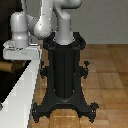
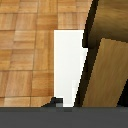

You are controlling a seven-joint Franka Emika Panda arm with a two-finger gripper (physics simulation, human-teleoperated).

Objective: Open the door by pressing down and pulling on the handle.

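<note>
The door is a dark panel at the exterior view's left, standing by a white tabletop. My white-grey gripper hangs over the white tabletop, by the door's handle; its fingers are hidden there. The handle shows in part in the exterior view, just below the gripper. In the wrist view the tan wood-coloured handle fills the space close to the camera. Dark door surface lies beside it and a white tabletop strip runs alongside. Only a dark tip of a finger shows, so I cannot tell how the jaws stand.
The black robot pedestal stands in the middle of the exterior view on a spread black base. Wood parquet floor lies around it and shows in the wrist view.
</note>
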